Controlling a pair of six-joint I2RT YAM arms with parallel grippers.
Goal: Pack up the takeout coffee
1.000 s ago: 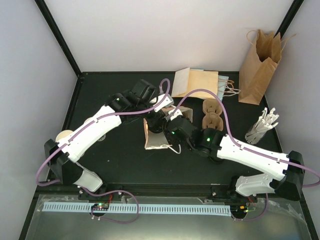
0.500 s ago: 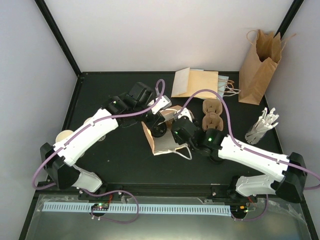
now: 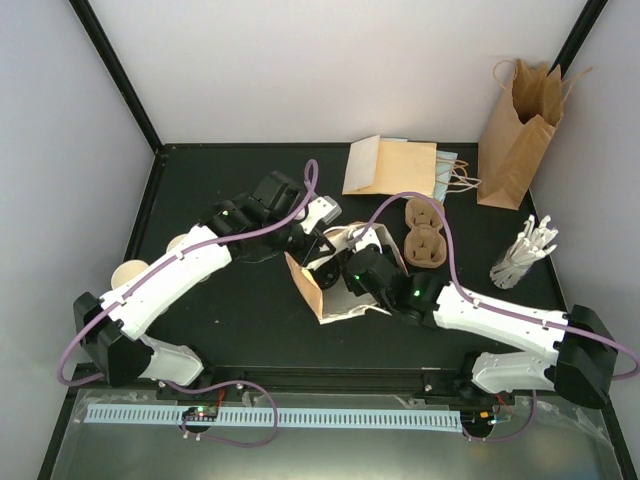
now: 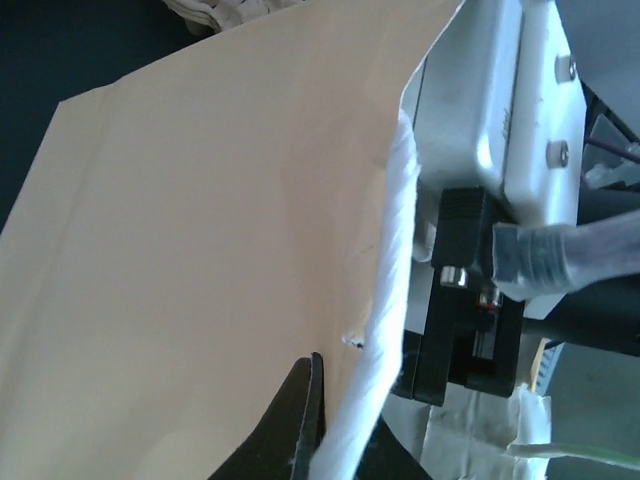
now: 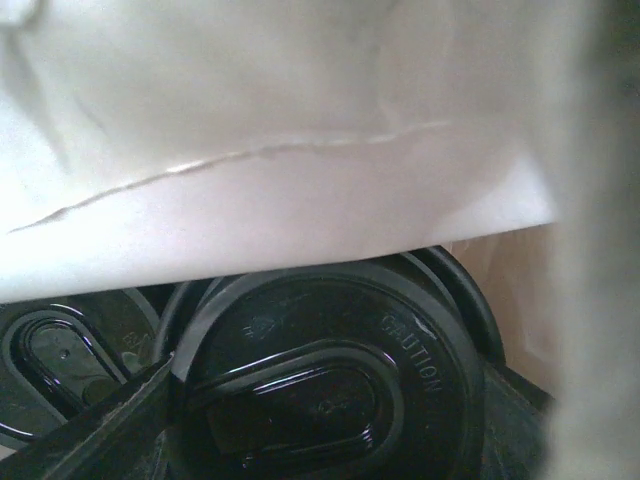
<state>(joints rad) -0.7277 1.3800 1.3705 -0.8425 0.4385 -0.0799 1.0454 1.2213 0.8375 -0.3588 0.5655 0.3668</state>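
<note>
Kraft bag (image 3: pixel 305 282) handle (image 4: pixel 392 280) pinched by left pincer (image 4: pixel 340 450); right pincer (image 5: pixel 310 440) holds coffee cup (image 5: pixel 320 385) inside beside packed cup (image 5: pixel 60 360); release remains.

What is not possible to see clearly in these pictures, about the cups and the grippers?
Cup bodies: right wrist view shows only two black lids; the open bag's paper hides the rest.
Right gripper: top view, buried in that bag; wrist view shows two fingers, but any grip is unclear.
Left gripper: left wrist view, bottom edge cuts off its fingers at the white handle.
</note>
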